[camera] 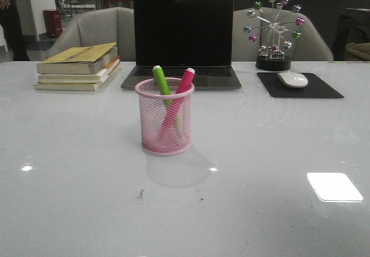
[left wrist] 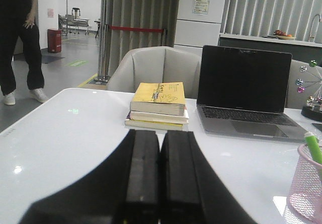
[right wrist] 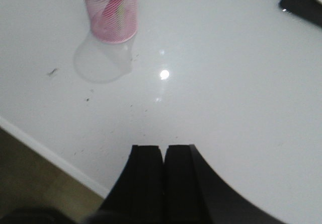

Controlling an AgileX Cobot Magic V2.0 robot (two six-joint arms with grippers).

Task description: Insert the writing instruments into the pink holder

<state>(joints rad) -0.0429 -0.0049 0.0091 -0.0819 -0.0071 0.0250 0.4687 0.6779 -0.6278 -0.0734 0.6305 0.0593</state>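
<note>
The pink mesh holder (camera: 165, 118) stands upright in the middle of the white table. Inside it lean the green highlighter (camera: 161, 82) and the magenta highlighter (camera: 185, 82), their capped ends sticking out above the rim and crossing lower down. The left wrist view catches the holder (left wrist: 306, 186) at its edge with the green highlighter (left wrist: 313, 147). The right wrist view has the holder (right wrist: 111, 13) far from the fingers. My left gripper (left wrist: 160, 134) is shut and holds nothing. My right gripper (right wrist: 163, 149) is shut and holds nothing, over the table's near edge. Neither arm appears in the front view.
A stack of books (camera: 80, 66) lies at the back left, an open laptop (camera: 182, 40) behind the holder. A ball-ornament toy (camera: 274, 32) and a white mouse (camera: 292, 79) on a black pad (camera: 299, 86) are at the back right. Grey chairs stand behind the table.
</note>
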